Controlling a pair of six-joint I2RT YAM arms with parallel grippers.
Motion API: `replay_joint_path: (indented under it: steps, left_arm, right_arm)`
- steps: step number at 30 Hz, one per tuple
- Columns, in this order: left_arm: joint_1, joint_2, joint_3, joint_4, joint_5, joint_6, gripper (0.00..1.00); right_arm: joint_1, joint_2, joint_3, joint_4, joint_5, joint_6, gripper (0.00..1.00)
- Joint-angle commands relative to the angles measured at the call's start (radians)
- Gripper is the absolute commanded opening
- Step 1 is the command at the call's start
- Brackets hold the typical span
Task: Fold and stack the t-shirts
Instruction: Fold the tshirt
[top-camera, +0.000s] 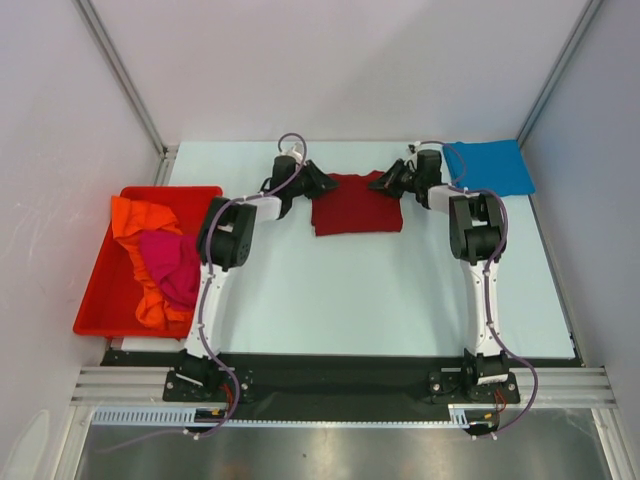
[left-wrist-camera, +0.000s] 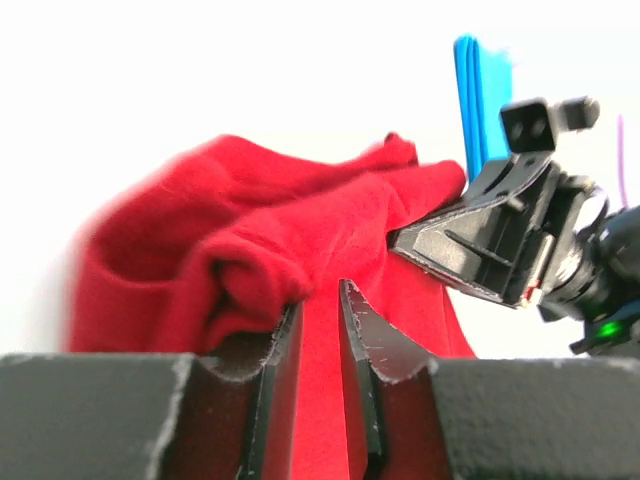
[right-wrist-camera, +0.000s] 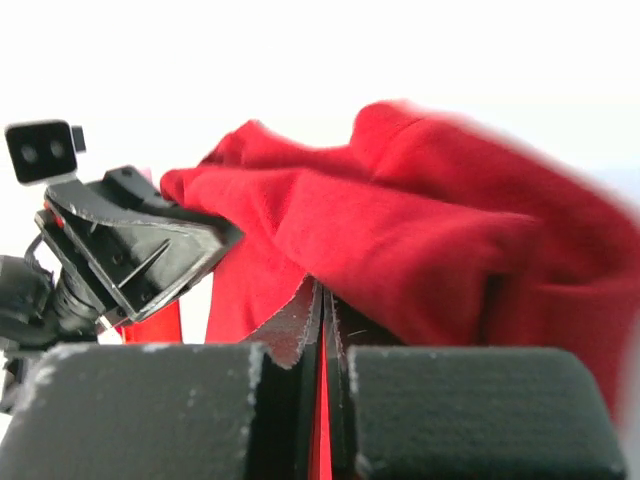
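Observation:
A dark red t-shirt (top-camera: 356, 205) lies folded in a rough rectangle at the far middle of the table. My left gripper (top-camera: 318, 181) is at its far left corner. In the left wrist view the gripper (left-wrist-camera: 318, 292) has its jaws a narrow gap apart with red cloth (left-wrist-camera: 300, 220) between them. My right gripper (top-camera: 386, 182) is at the far right corner. In the right wrist view the gripper (right-wrist-camera: 324, 290) is shut tight on the cloth (right-wrist-camera: 420, 220). A folded bright blue t-shirt (top-camera: 490, 166) lies at the far right. The orange t-shirt (top-camera: 138, 222) and magenta-pink t-shirt (top-camera: 172, 262) lie crumpled in the bin.
A red plastic bin (top-camera: 105, 290) stands at the table's left edge. White walls with metal posts enclose the table on the left, far and right sides. The blue t-shirt also shows edge-on behind the right gripper in the left wrist view (left-wrist-camera: 478, 95).

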Motion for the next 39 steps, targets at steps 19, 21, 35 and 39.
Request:
replay_joint_path:
  steps: [19,21,35,39]
  left_arm:
    - [0.068,0.266,0.361,0.001,-0.147,-0.36,0.3]
    - [0.068,0.255,0.356,-0.016,-0.153,-0.356,0.29]
    - [0.057,0.053,0.457,-0.324,-0.073,0.024,0.57]
    - [0.05,-0.107,0.297,-0.32,-0.01,0.109,0.57]
  right_arm:
    - [-0.111,0.233,0.371,-0.132,0.322,0.188,0.08]
    - [-0.12,0.231,0.37,-0.126,0.368,0.203,0.08]
    - [-0.12,0.17,0.558,-0.348,0.198,-0.022,0.08]
    - [-0.117,-0.056,0.44,-0.468,0.195,-0.123,0.08]
